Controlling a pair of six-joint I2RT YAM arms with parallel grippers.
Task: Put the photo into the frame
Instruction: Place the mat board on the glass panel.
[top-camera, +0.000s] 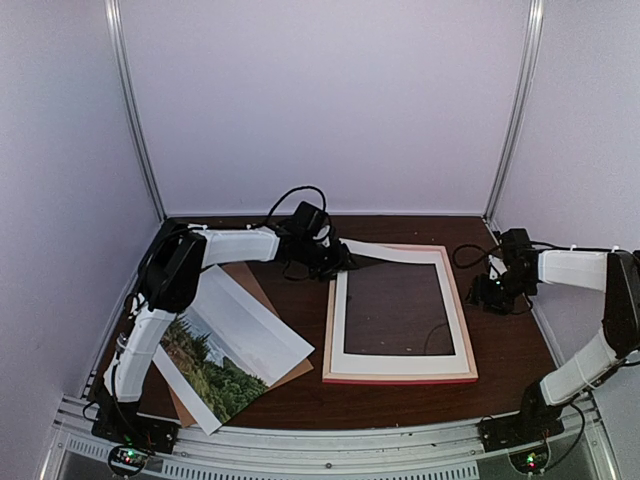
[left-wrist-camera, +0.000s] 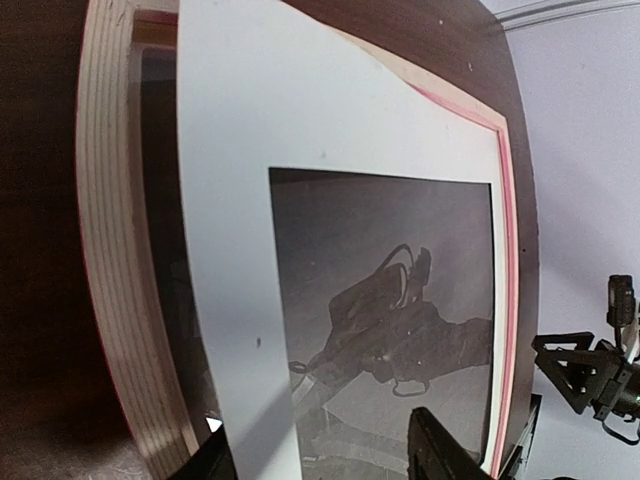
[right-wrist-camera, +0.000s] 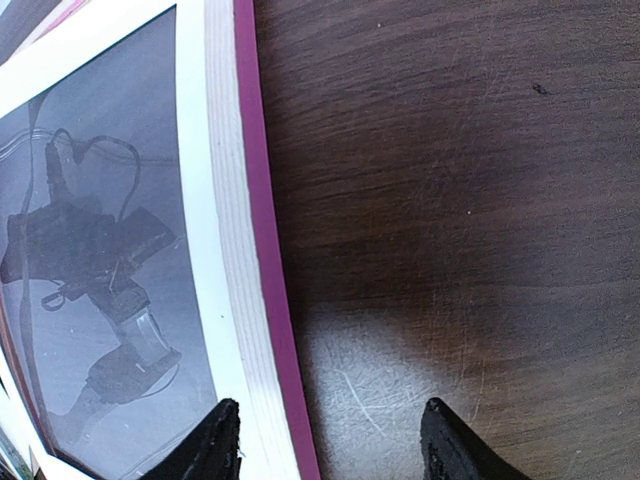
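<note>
Lying flat on the table (top-camera: 500, 350), the frame (top-camera: 400, 378) has the white mat (top-camera: 345, 330) sitting crooked on it, far-left corner poking past the far edge. The left jaws hang over that corner, spread wide, nothing pinched. The right jaws hover low at the frame's right edge, also wide and empty. The photo (top-camera: 215, 370) is off to the left, picture side up on the brown board (top-camera: 295, 372), well outside the frame.

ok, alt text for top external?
A pink rectangular picture frame holds a skewed white window mat, left gripper at its far left corner. The landscape photo print lies left of it on a brown board; right gripper off the frame's right edge.
</note>
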